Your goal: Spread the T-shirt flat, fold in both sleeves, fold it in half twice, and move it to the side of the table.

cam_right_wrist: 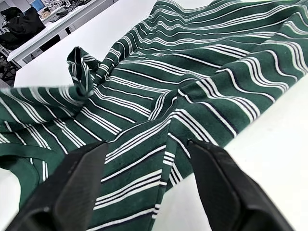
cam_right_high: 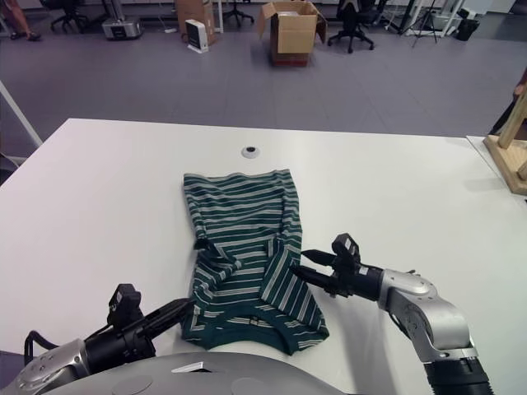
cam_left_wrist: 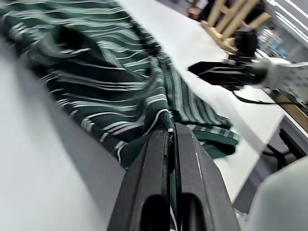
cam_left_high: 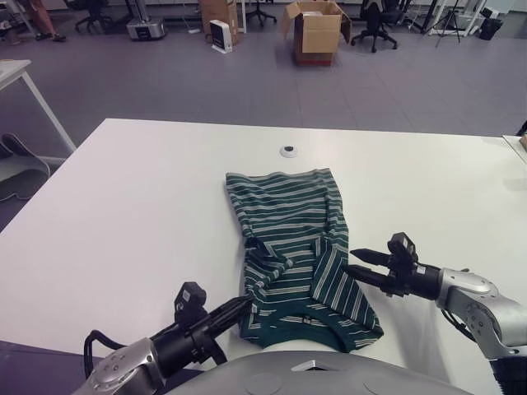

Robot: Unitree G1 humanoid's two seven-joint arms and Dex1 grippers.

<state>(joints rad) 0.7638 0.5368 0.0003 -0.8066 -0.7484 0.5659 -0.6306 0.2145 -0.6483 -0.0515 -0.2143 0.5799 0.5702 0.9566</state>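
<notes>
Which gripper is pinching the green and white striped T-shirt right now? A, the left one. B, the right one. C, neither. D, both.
A: the left gripper has its fingers shut on the green and white striped T-shirt's edge; the right gripper has its fingers apart.

T-shirt (cam_left_high: 288,206) — soft knit cloth, table (cam_left_high: 148,206) — smooth, matt

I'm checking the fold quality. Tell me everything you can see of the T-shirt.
The T-shirt is dark green with thin white stripes, soft knit by the look. It lies on the white table, narrowed with both sleeves folded inward, rumpled, collar toward the robot. The left tool is shut on its near left corner; the right tool is open at its right edge.
</notes>
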